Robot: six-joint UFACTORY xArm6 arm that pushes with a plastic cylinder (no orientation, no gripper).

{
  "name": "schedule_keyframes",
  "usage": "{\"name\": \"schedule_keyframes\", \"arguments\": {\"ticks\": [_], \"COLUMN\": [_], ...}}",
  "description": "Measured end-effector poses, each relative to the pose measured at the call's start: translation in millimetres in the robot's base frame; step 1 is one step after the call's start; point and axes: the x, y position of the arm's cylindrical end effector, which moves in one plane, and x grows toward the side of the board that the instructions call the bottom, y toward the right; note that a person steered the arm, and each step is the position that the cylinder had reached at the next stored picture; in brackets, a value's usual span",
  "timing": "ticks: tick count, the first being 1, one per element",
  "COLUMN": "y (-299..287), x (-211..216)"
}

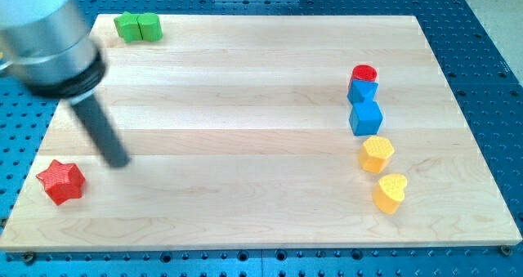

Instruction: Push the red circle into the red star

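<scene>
Nearest the camera, low on the view's right, sits a yellow heart [391, 192], with a yellow hexagon-like block [377, 154] just above it. Over on the view's left edge, equally low, rests the red star [62, 181], and my tip [119, 160] stands just beside it, up and to the view's right, apart from it. No claw exists on this arm, so nothing is released or clenched; the rod simply rests on the wooden board [245, 89], touching no block. The red circle [364, 73] lies well apart, far across the board near the view's right edge, at the top of a column, touching a blue block [362, 91] below it, with a blue cube [365, 118] under that. So the circle lies to the view's right and slightly upward from my tip, while the star is on the opposite side. By my judgement, the tip must travel round to the circle's right flank, then push leftward and slightly downward across the board. A green block [137, 26] waits at the view's top left, out of that line.
</scene>
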Motion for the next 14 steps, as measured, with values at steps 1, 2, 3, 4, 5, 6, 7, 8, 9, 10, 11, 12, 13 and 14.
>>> {"name": "schedule_keyframes", "arguments": {"ticks": [1,2,3,4,5,6,7,8,9,10,11,12,13,14], "y": [24.6,92.6,196.3,303.7,398.4,379.7,365.5,294.0,244.5,296.9,230.2,144.1,141.4,179.9], "x": [-100.4,-184.4,-209.9,-188.9,-133.7,-80.4,-88.7,-105.0,-156.1,-184.7,-212.3,-133.3,-135.5,-152.2]}}
